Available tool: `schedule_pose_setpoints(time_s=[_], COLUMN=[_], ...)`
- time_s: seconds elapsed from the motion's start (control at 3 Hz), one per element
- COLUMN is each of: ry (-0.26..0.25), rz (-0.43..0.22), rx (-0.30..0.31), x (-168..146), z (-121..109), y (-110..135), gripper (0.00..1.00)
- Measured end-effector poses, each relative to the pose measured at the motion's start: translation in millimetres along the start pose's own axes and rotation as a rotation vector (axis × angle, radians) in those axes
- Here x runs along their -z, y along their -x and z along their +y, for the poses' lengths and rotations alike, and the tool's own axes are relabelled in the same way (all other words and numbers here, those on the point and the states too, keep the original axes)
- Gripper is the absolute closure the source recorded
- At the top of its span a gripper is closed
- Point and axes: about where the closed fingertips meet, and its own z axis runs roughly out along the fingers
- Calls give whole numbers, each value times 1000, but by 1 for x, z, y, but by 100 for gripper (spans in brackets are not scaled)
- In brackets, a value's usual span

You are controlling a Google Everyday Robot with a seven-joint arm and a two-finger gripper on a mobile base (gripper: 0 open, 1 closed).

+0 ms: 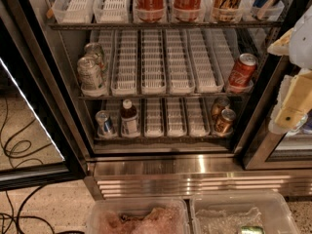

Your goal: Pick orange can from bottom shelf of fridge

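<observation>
The fridge (161,167) stands open in front of me. On its bottom shelf (161,138), in the far-right lane, two copper-orange cans stand one behind the other: the front orange can (224,121) and a second one (219,106) behind it. My gripper (294,107), cream and white, hangs at the right edge of the view, outside the fridge frame. It is to the right of the cans, higher than them, and apart from them. It holds nothing that I can see.
A silver-blue can (104,124) and a small bottle (129,119) stand at the shelf's left. A red Coca-Cola can (241,72) and two silver cans (91,75) sit on the rack above. The glass door (29,130) is swung open at left. Two plastic bins (236,216) lie below.
</observation>
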Motion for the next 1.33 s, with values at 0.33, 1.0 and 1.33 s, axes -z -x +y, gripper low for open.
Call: schedule_pose_setpoints(time_s=[0.33,1.0,1.33], ry=[-13,-105,-114], rz=[-8,-68,-71], rx=[-7,-53,-52], x=[-3,-32,-32], z=[1,9,7], y=[-1,-8,-7], gripper=[0,0,0])
